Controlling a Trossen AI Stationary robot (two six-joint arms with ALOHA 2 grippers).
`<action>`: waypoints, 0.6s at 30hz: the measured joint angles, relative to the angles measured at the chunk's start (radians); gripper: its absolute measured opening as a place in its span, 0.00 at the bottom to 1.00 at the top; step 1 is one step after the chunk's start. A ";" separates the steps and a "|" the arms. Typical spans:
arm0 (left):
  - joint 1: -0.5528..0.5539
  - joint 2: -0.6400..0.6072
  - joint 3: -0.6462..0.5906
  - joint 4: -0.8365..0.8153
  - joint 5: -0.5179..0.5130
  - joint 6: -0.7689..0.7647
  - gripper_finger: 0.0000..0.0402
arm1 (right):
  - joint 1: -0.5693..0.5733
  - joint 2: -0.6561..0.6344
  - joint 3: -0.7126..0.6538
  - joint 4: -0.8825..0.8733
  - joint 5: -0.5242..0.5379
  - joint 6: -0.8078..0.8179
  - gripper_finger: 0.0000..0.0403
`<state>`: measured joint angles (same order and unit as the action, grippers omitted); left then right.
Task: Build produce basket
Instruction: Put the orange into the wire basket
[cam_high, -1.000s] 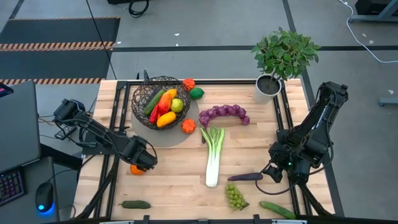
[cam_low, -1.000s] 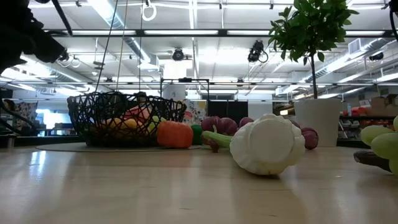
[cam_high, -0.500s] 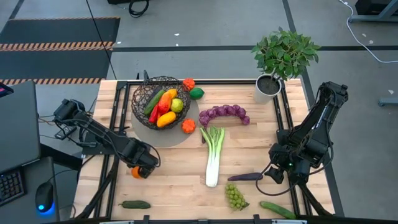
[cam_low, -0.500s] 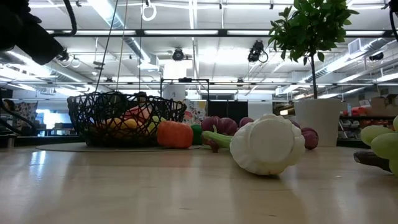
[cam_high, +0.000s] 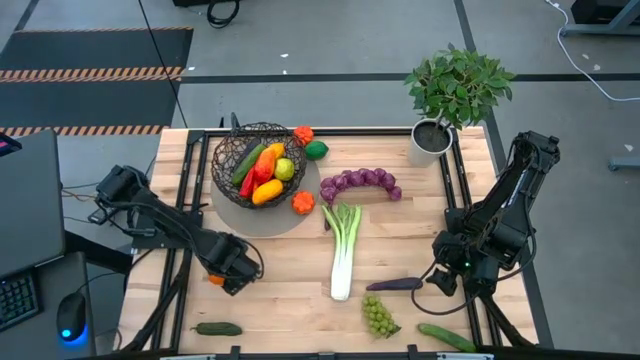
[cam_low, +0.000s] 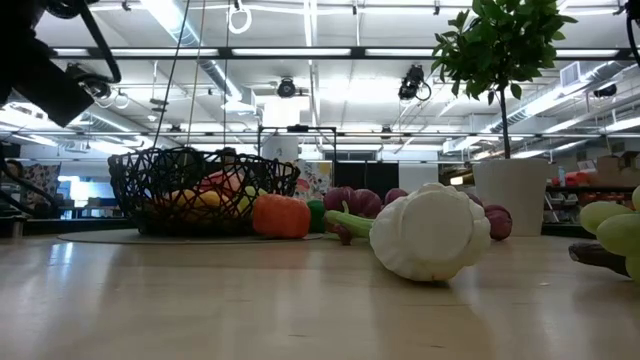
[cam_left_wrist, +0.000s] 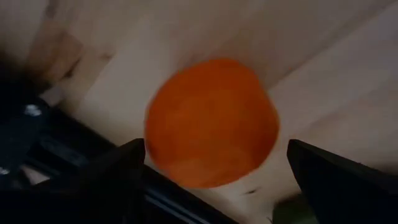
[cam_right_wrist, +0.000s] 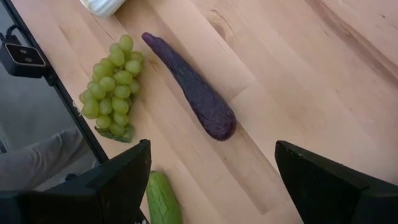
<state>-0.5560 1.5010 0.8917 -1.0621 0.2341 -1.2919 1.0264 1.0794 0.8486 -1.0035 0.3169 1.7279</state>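
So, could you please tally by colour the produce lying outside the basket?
Green: 4 (left cucumber, right cucumber, green grapes, green fruit)
Orange: 3 (orange, orange pieces)
Purple: 2 (purple grapes, aubergine)
White-green: 1 (leek)
Total: 10

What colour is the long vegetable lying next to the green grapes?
Dark purple: the aubergine, clearest in the right wrist view.

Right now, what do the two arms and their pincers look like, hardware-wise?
Both arms are dark, near-black, jointed links. The left arm trails loose black cables by its base at the table's left edge. The right arm has bulkier housings with a small green light near its wrist. The left pincer and the right pincer each show two flat, matte black fingers, no visible markings.
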 joint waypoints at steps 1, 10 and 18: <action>-0.003 0.006 0.000 0.020 0.008 0.000 1.00 | 0.000 0.000 0.000 0.000 -0.005 0.000 0.86; -0.036 0.094 0.000 0.146 0.032 -0.001 1.00 | 0.001 0.000 0.000 0.000 -0.009 -0.003 0.86; -0.038 0.130 0.000 0.192 0.039 -0.005 0.95 | 0.001 0.000 0.000 0.000 -0.008 -0.003 0.86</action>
<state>-0.5941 1.6306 0.8918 -0.8702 0.2729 -1.2972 1.0271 1.0794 0.8486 -1.0039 0.3091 1.7252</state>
